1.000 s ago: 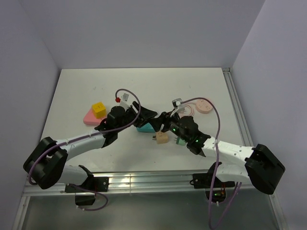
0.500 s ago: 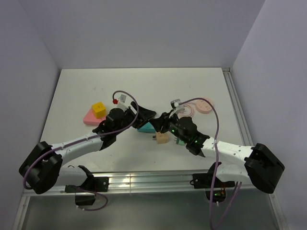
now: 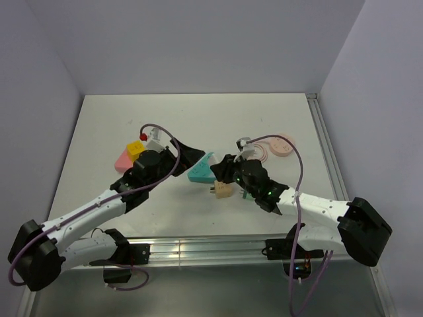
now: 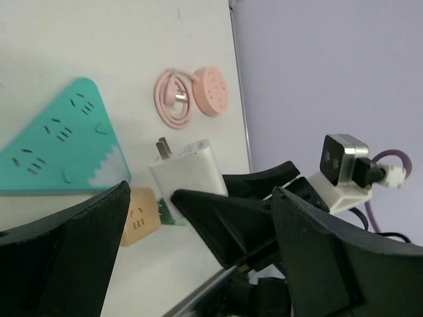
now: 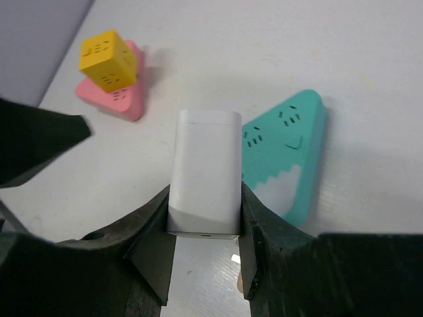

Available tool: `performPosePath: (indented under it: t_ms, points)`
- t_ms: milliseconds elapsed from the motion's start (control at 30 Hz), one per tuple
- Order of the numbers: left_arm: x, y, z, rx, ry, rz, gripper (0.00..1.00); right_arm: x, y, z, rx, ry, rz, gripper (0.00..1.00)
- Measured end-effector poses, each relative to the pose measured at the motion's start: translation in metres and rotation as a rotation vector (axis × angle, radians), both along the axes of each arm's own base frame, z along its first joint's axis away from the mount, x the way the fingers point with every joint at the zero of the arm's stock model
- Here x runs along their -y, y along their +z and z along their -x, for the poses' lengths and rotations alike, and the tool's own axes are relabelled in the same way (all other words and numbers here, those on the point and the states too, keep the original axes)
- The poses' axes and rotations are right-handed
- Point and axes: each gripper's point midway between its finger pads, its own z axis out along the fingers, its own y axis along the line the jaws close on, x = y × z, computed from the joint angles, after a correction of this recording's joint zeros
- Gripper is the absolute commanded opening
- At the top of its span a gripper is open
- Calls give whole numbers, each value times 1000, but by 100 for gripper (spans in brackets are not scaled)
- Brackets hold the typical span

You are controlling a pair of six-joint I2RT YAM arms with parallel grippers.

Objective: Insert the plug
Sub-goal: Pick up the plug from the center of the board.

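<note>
The plug (image 5: 205, 172) is a white charger block, and my right gripper (image 5: 205, 198) is shut on its sides. It hangs above the table at the right edge of the teal triangular power strip (image 5: 287, 152). The left wrist view shows the plug (image 4: 188, 173) with its prongs pointing toward the teal strip (image 4: 59, 142). My left gripper (image 4: 201, 191) stands open, with nothing between its fingers. From above, the left gripper (image 3: 187, 154) sits just left of the teal strip (image 3: 201, 170), and the right gripper (image 3: 221, 169) is at the strip's right edge.
A pink triangular strip (image 3: 122, 160) carries a yellow cube (image 3: 136, 149) at the left. A pink round puck with a coiled cable (image 3: 279, 146) lies at the right. A tan cube adaptor (image 3: 223, 190) and a small green piece (image 3: 248, 193) rest under the right arm.
My left gripper has opened and drawn back to the left, away from the plug. My right gripper has shut on the plug and holds it alone.
</note>
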Motion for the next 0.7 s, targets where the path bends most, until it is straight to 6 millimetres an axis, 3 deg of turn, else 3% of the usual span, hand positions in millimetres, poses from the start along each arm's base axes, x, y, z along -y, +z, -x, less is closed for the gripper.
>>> performPosePath:
  t_ms: [133, 367, 400, 467, 567, 700]
  points:
    - [-17, 12, 2, 85, 32, -66, 88, 7, 3, -11, -99, -101, 33, 0]
    - [-29, 13, -2, 215, 36, -209, 85, 8, 65, -28, -223, -242, -43, 0]
    - [-30, 12, -2, 230, 35, -228, 95, 9, 72, -29, -254, -266, -49, 0]
    - [-29, 8, -1, 272, 19, -273, 100, 11, 85, -34, -305, -311, -63, 0]
    - [-23, 2, 6, 369, -31, -337, 99, 14, 93, -34, -372, -363, -73, 0]
    - [-12, -7, 22, 494, -97, -415, 98, 21, 84, -24, -470, -416, -82, 0]
